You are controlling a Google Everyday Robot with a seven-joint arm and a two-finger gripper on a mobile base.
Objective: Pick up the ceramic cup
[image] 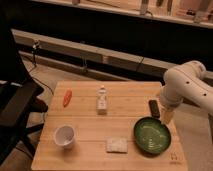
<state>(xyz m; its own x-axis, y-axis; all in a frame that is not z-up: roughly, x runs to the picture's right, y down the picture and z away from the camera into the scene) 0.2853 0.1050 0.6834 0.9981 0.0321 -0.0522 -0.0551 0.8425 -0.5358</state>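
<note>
The ceramic cup is small, white and round with a wide rim. It stands upright near the front left of the wooden table. My white arm comes in from the right, and the gripper hangs at the table's right side, just above the far right rim of the green bowl. The gripper is far to the right of the cup and holds nothing that I can see.
A small white bottle stands mid-table. An orange object lies at the back left. A white packet lies near the front edge. A dark flat object lies beside the gripper. A black chair stands left of the table.
</note>
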